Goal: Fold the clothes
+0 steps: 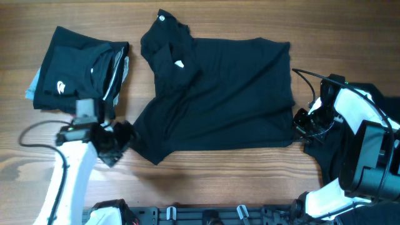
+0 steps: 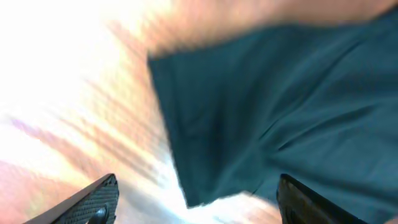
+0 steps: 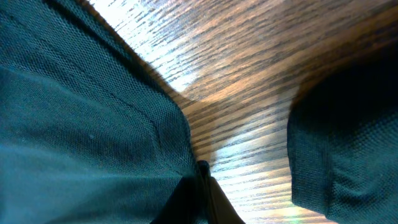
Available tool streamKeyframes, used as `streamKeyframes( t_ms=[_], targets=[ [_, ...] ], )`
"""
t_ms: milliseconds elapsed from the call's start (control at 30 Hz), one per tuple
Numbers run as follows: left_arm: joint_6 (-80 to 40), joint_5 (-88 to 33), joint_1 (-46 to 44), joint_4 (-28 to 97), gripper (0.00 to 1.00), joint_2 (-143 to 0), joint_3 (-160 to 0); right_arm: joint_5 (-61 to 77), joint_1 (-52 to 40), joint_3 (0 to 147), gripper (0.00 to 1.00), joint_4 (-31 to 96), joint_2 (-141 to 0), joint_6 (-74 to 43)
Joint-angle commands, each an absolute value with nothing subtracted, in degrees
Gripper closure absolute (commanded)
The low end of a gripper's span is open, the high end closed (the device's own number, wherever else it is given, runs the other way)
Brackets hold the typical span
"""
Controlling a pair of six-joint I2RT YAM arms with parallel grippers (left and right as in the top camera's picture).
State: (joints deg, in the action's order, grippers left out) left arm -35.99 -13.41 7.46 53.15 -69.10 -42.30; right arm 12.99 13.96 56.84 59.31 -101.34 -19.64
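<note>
Beyond my left end effector (image 1: 119,142) and a little to its left sits the folded stack (image 1: 78,72): black garments already squared up, a small white logo showing and pale trim along one edge. The left fingers (image 2: 93,202) are spread wide with nothing between them, hanging just above the worktop (image 1: 250,19). The near left corner of the spread shirt (image 1: 219,100) is just ahead of the tips, a sleeve end by my guess. That shirt lies flat and open across the middle, black with a matte knit weave, its collar bunched at the far left with a white tag and a round button or stud showing. I judge it light, limp and a bit clingy on the wood. It will sag and drag rather than keep its shape, so I'd take it at hems and corners, where the doubled seam gives the pads something to bite, and move both corners together. My right end effector (image 1: 304,123) is pressed together at the shirt's near right edge, and it seems to be pinching the hem. Just to its right lies a dark heap (image 3: 342,137), apparently another garment waiting
</note>
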Motion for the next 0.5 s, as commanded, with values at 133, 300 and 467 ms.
streamKeyframes(
  t_ms=[133, 300, 467],
  targets=[
    [-30.20, -7.62, 9.50, 46.57, 0.18, -76.53, -42.98, 12.01, 14.22, 57.69, 0.91, 59.18, -100.33, -19.11],
    [-30.20, -8.69, 9.50, 42.46, 0.21, -86.89, -42.98, 12.01, 14.22, 57.69, 0.91, 59.18, -100.31, -19.11],
    [-30.22, -8.67, 9.50, 40.69, 0.54, -91.33, -42.98, 12.01, 14.22, 57.69, 0.91, 59.18, -100.31, -19.14]
  ],
)
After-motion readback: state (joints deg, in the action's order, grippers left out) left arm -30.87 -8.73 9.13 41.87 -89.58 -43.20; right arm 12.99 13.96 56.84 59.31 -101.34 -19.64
